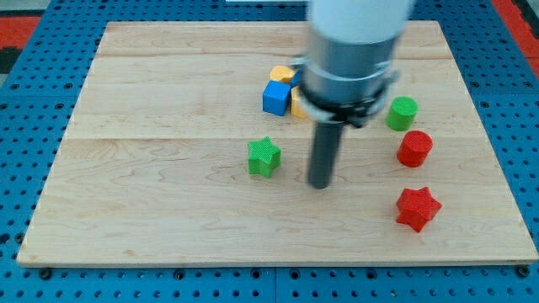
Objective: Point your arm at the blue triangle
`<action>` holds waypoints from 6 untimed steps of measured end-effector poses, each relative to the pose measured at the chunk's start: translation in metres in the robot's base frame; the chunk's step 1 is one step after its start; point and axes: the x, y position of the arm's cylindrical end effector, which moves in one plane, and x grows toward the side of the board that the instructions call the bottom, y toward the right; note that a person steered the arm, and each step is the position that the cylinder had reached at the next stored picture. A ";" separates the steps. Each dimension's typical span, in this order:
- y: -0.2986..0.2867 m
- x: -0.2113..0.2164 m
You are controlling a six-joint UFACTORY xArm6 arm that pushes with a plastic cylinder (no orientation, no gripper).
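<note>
Surface: we work over a pale wooden surface [168, 93] resting on a blue pegboard [34, 84].
Arm: our arm [354, 50] comes down from the view's top, blurred, and hides part of the cluster behind it.
Tip: my tip [319, 184] sits on the surface near the middle, just to the view's right of the green star [264, 157] and apart from it.
Claw: we carry no claw, only a straight dark rod, so nothing is held or pinched.
Blue triangle: we cannot make out a triangle; the only blue we see is a blue block [275, 98], cube-like, and a second blue piece, partly hidden by our arm, at the cluster near the view's top centre, well above my tip.
Yellow blocks: one yellow block [283, 74] lies just above the blue block; another yellow piece [298, 104] touches its right side, mostly hidden by our arm.
Green cylinder: a green cylinder [402, 113] stands to the view's right of our arm.
Red cylinder: a red cylinder [414, 148] sits just below the green cylinder.
Red star: a red star [418, 209] lies lower still, near the view's bottom right.
</note>
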 end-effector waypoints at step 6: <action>0.111 -0.082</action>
